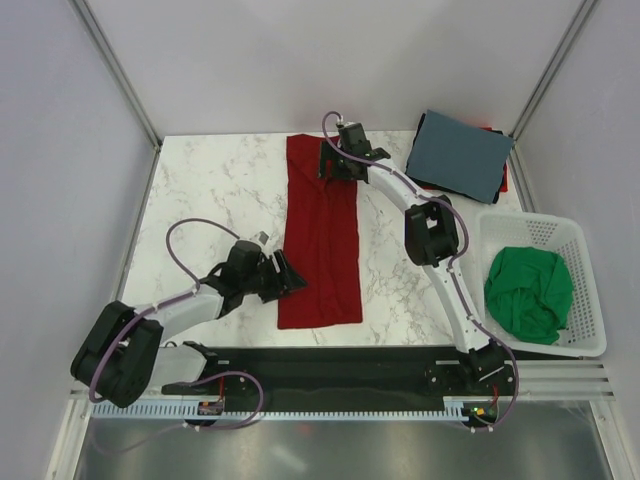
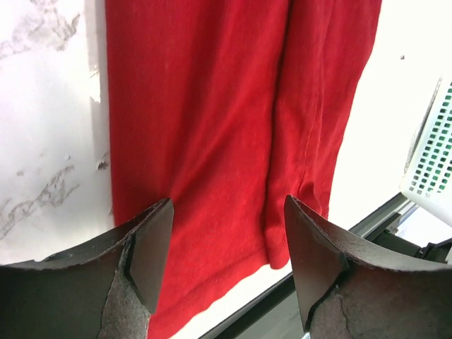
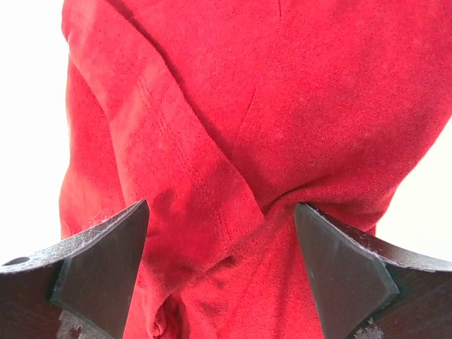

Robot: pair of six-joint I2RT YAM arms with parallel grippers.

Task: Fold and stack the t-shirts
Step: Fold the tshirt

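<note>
The bright red t-shirt (image 1: 320, 240) lies folded into a long narrow strip down the middle of the marble table. My left gripper (image 1: 292, 277) is open just above its near left part; the left wrist view shows the red cloth (image 2: 212, 106) between and beyond the spread fingers. My right gripper (image 1: 332, 165) is open over the far end of the strip, its jaws spread over a folded sleeve (image 3: 191, 191). A slate-blue t-shirt (image 1: 460, 152) lies folded at the back right on darker folded ones. A green t-shirt (image 1: 528, 290) is bunched in the basket.
A white slatted basket (image 1: 585, 290) stands at the right edge of the table; its corner shows in the left wrist view (image 2: 434, 162). A black rail (image 1: 340, 365) runs along the near table edge. Bare marble (image 1: 215, 190) lies left of the red strip.
</note>
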